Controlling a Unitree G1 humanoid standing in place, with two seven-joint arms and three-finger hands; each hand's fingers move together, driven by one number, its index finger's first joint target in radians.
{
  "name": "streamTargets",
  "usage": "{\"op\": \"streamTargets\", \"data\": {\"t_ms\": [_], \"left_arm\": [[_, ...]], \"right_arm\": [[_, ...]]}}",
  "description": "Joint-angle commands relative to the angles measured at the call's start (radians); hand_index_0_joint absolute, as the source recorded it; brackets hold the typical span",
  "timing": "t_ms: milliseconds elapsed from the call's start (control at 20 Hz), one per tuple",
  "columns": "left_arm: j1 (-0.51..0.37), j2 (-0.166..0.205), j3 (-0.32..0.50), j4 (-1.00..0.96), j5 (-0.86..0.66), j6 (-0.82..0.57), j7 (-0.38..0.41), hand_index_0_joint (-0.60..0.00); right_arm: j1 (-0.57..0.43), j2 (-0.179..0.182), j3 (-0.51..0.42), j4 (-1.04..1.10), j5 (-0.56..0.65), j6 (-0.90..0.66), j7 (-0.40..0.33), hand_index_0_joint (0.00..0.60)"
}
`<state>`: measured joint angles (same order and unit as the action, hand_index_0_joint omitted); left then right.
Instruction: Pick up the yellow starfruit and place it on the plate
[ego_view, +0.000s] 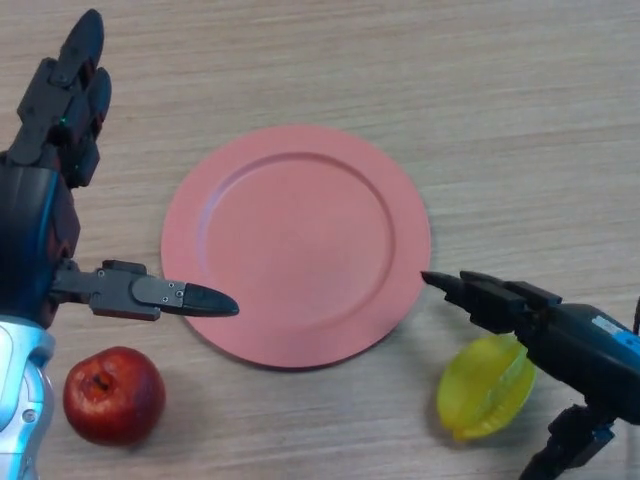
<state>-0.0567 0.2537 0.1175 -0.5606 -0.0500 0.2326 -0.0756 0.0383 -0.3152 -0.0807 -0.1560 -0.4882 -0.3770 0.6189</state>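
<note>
Reaching with my open right hand (560, 330), I see the starfruit (487, 387) just under it; left hand (60, 180) open, far off.

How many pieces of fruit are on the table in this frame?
2. A red apple lies at the near left, beside the left hand. The yellow starfruit lies at the near right, off the pink plate, partly under the right hand. None looks hidden.

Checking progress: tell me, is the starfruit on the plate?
No, the starfruit lies on the table beside the empty plate.
</note>
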Motion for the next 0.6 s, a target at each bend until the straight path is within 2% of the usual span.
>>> {"op": "streamTargets", "data": {"t_ms": [50, 200, 250, 300, 350, 400, 450, 500, 600], "left_arm": [[-0.023, 0.02, 0.049, -0.036, 0.034, -0.147, 0.021, 0.0], [-0.018, 0.023, 0.062, -0.053, 0.028, -0.128, 0.014, 0.0], [-0.015, 0.024, 0.066, -0.058, 0.023, -0.123, 0.013, 0.0], [-0.014, 0.023, 0.066, -0.058, 0.023, -0.122, 0.013, 0.0], [-0.01, 0.022, 0.066, -0.06, 0.024, -0.12, 0.012, 0.0], [-0.009, 0.022, 0.067, -0.061, 0.024, -0.119, 0.011, 0.0], [-0.007, 0.022, 0.067, -0.062, 0.028, -0.117, 0.012, 0.0], [-0.005, 0.021, 0.066, -0.062, 0.029, -0.117, 0.013, 0.0], [-0.003, 0.019, 0.064, -0.06, 0.038, -0.123, 0.016, 0.0]], "right_arm": [[-0.041, -0.044, -0.062, 0.033, 0.001, -0.168, -0.133, 0.0], [-0.034, -0.035, -0.052, 0.037, 0.078, -0.101, -0.11, 0.0], [-0.031, -0.036, -0.053, 0.043, 0.087, -0.092, -0.102, 0.05], [-0.03, -0.035, -0.053, 0.043, 0.093, -0.087, -0.1, 0.15], [-0.029, -0.033, -0.051, 0.045, 0.106, -0.071, -0.092, 0.3], [-0.029, -0.032, -0.049, 0.048, 0.115, -0.06, -0.085, 0.4], [-0.026, -0.032, -0.046, 0.059, 0.128, -0.038, -0.069, 0.55], [-0.024, -0.031, -0.045, 0.062, 0.143, -0.016, -0.054, 0.6], [-0.03, -0.028, -0.041, 0.075, 0.162, -0.006, -0.05, 0.6]]}}
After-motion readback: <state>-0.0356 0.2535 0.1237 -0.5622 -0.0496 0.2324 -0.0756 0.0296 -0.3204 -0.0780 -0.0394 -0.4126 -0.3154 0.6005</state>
